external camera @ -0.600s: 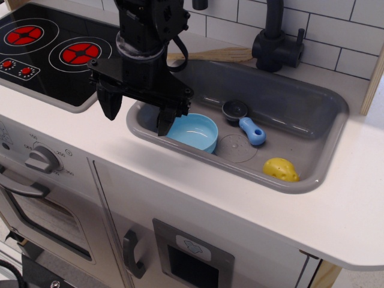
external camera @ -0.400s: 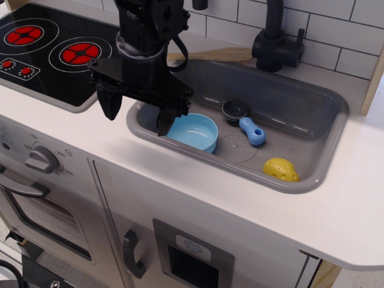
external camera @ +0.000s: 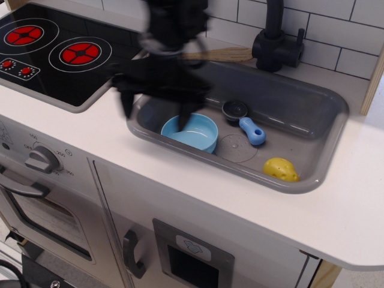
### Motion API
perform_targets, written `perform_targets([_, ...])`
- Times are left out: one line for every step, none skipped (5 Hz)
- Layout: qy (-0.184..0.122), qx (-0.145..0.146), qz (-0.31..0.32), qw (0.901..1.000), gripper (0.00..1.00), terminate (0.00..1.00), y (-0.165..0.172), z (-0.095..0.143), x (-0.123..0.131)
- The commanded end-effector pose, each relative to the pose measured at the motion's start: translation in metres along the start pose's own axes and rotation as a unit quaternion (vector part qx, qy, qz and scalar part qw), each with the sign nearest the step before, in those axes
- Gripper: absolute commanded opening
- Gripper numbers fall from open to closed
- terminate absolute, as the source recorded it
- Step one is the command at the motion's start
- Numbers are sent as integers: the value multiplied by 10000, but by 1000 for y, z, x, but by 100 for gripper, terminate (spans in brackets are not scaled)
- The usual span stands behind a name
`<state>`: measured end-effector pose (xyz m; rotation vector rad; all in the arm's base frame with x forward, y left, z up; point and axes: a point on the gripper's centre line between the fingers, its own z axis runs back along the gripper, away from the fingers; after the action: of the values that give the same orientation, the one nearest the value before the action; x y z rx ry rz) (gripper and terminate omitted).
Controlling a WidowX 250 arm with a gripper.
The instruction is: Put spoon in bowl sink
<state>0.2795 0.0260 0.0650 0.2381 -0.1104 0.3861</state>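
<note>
The spoon (external camera: 246, 122), with a blue handle and a round black head, lies in the grey sink (external camera: 312, 144), to the right of the light blue bowl (external camera: 191, 132). The bowl sits at the sink's left front and holds nothing. My black gripper (external camera: 157, 109) is blurred with motion, open and empty, above the sink's left end. Its left finger hangs over the counter by the rim, its right finger over the bowl's near-left part. It is well left of the spoon.
A yellow sponge-like piece (external camera: 281, 170) lies at the sink's front right. A black faucet (external camera: 275, 42) stands behind the sink, with a wooden spoon (external camera: 225, 55) beside it. A stove top (external camera: 48, 51) is at the left.
The gripper has moved to the right, now over the bowl's left edge, and shows motion blur. The spoon, the bowl and the sponge have not moved.
</note>
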Motion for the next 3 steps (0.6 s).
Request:
perform_targets([-145,-280,1188,9924,100,0,-51,8,65])
perform_targets([-235,-338,1561,9869,100,0,-70,-6,79])
perform_targets([-212,-225,1628,9862,100,0,-82,-23,83])
